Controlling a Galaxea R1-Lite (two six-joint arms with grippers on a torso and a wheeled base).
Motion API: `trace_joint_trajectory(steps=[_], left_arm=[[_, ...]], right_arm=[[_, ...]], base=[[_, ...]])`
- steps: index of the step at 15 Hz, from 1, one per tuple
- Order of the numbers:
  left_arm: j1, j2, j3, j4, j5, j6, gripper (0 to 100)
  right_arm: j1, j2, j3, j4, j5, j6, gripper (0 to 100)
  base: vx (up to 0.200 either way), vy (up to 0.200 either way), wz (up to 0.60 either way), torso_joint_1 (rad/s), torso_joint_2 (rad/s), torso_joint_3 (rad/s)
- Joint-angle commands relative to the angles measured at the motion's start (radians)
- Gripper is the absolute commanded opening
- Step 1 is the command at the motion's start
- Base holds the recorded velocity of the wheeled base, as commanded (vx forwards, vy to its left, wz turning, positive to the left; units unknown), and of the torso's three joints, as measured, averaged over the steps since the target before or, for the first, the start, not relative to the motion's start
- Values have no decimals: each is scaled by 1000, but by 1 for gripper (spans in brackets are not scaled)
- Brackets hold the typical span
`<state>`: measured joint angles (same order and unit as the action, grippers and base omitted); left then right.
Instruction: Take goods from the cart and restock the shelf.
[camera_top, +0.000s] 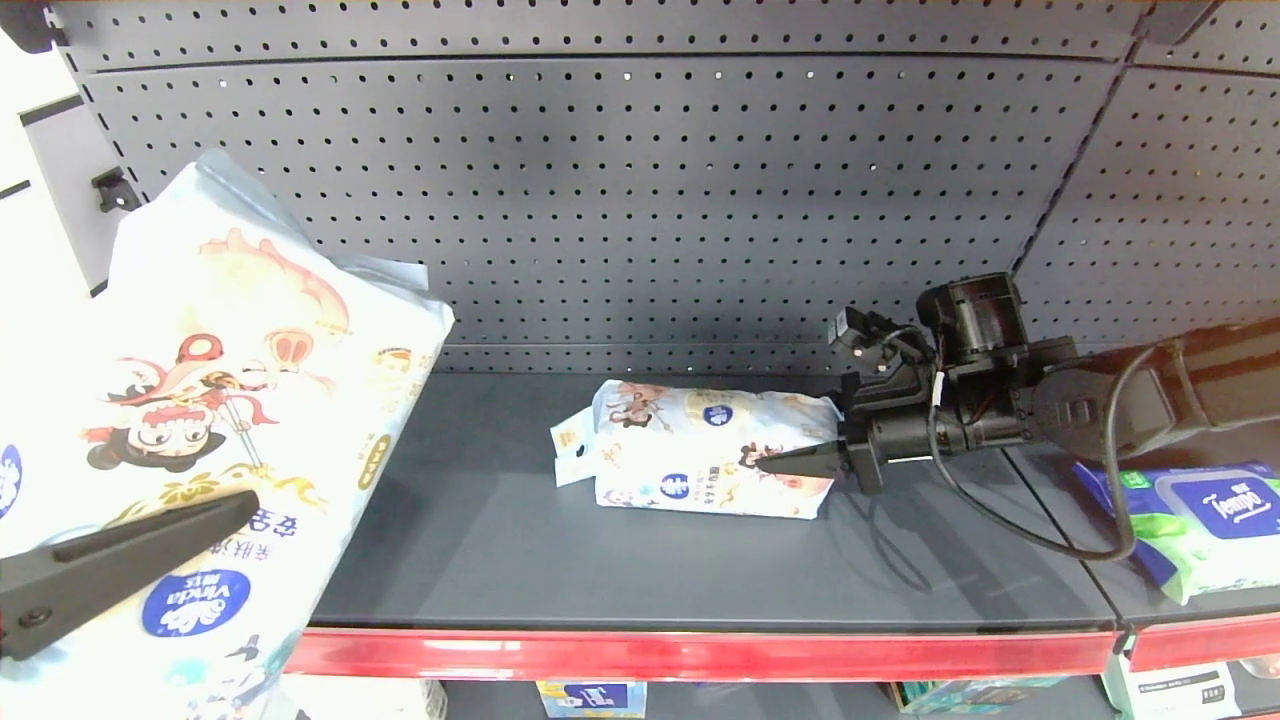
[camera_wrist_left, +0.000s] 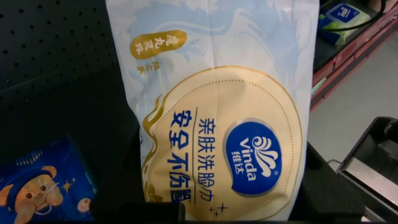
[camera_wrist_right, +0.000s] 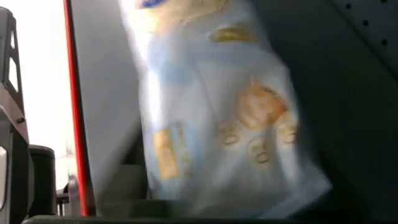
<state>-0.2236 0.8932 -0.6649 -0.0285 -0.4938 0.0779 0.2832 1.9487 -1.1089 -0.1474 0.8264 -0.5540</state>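
Shows pale blue and white with red cartoon print on large pack (camera_top: 230, 400) and small pack (camera_top: 700, 460), red along shelf edge (camera_top: 700, 655).

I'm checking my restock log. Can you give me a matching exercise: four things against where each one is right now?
1 big pack
2 small pack
3 wipes pack
4 red strip

A along the shelf's front edge
B lying on the shelf at the right pincer
C held up by the left pincer
D in the next bay on the right

Pairs: 1-C, 2-B, 3-D, 4-A
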Motion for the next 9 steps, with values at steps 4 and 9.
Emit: trace_joint_trajectory(steps=[4, 9], left_arm=[[0, -2, -4, -1, 0, 0, 0], [0, -2, -1, -1, -8, 0, 0]], right_arm=[[5, -39, 23, 0, 13, -12, 0], [53, -212, 278, -1, -4, -49, 0]], base=[[0, 0, 0, 0, 0, 0], [0, 0, 0, 0, 0, 0]])
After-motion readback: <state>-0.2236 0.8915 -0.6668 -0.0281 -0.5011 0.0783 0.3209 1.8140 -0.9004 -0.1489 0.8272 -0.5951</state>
